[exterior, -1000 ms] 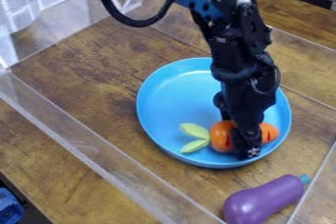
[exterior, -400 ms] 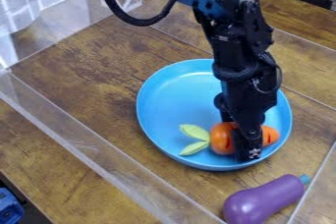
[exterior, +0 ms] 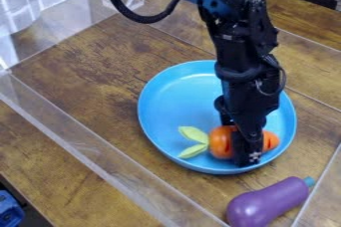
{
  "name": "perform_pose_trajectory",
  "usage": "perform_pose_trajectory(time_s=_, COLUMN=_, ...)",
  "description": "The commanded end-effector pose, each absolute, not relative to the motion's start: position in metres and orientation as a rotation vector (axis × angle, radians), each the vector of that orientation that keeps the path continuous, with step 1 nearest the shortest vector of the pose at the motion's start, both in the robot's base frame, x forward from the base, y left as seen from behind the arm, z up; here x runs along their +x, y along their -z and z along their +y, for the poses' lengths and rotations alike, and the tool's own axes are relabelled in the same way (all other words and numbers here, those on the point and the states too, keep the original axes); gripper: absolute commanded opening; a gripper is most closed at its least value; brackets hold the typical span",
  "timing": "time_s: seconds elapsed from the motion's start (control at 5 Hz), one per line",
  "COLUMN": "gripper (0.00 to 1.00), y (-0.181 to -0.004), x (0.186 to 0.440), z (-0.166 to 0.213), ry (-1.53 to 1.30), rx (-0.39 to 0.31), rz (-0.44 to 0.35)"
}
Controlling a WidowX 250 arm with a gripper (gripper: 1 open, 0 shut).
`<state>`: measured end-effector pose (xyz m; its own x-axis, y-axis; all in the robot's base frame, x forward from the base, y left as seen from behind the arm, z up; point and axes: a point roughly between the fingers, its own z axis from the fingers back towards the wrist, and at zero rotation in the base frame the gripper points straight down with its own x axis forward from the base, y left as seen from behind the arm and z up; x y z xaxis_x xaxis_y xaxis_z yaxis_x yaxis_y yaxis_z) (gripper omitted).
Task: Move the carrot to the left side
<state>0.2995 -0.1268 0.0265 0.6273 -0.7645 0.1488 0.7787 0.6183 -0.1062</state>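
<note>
- Your carrot (exterior: 226,141) lies in the blue plate (exterior: 167,97), toward its near right rim, leaves (exterior: 196,141) pointing left.
- Your gripper (exterior: 248,147) points almost straight down and is clenched on the carrot's orange body.
- Bare plate floor opens to the carrot's left and behind it; the rim curves close on the near right.
- An eggplant (exterior: 266,202) lies outside the plate, near its front right edge.
- The plate sits on a wooden table (exterior: 94,62) with open wood to the left.
- A clear wall (exterior: 80,156) borders the near left side.
</note>
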Motion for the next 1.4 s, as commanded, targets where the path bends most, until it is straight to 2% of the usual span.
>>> perform_pose_trajectory(time_s=0.0, gripper=0.0, y=-0.044, x=0.3, z=-0.128, ry=0.903, rx=-0.153, rz=-0.118)
perform_pose_trajectory(time_s=1.2, gripper=0.0, y=-0.073, x=0.303, z=-0.121, ry=0.962, rx=-0.115, rz=-0.07)
